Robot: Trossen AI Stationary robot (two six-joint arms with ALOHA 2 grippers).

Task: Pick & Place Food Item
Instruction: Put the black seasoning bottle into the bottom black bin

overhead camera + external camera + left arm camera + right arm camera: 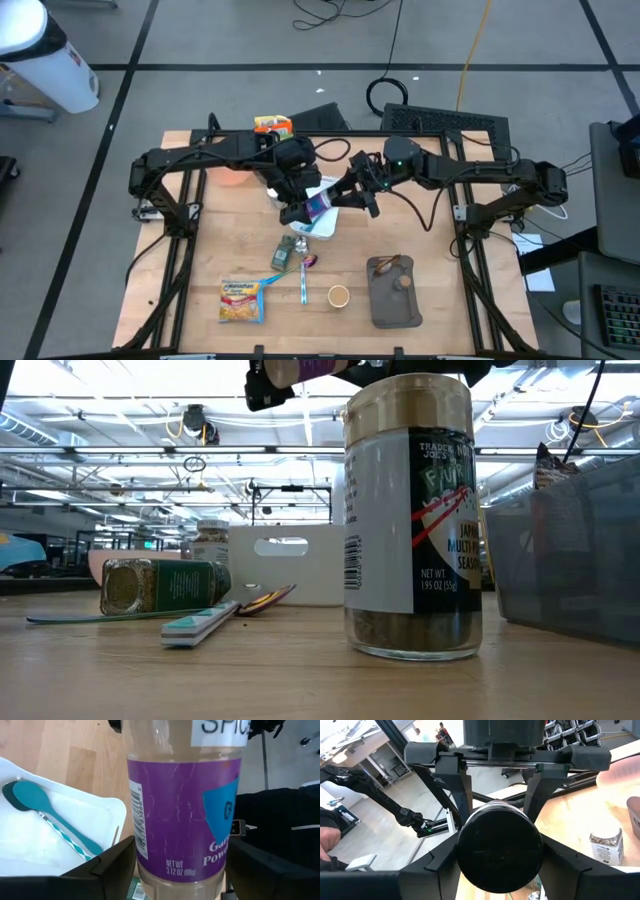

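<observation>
A spice bottle (318, 205) with a purple label and a black cap hangs in the air over the white tray (322, 228), between both arms. My right gripper (500, 855) reaches in from the right and is shut on the cap end. My left gripper (182, 855) slants down from the left. It is open, with one finger on each side of the bottle's bottom end (180, 880). The low view shows only a strip of the bottle (300, 370) at the very top. My right gripper pinches the bottle's black cap (467, 850) between its two fingers, one on each side of the round cap. The fingers come level from the table's right, along the bottle's length. The bottle is lifted clear above the tray, lying over with its cap toward the right arm. My left gripper has its fingers (117, 865) close against the sides of the bottle's bottom end. I cannot tell whether they touch it.
A teal spoon (30, 800) lies in the white tray. Nearer on the table are a green jar on its side (284, 255), a teal utensil (303, 285), a noodle packet (241, 300), an upright seasoning jar (412, 520) and a grey tray (392, 292).
</observation>
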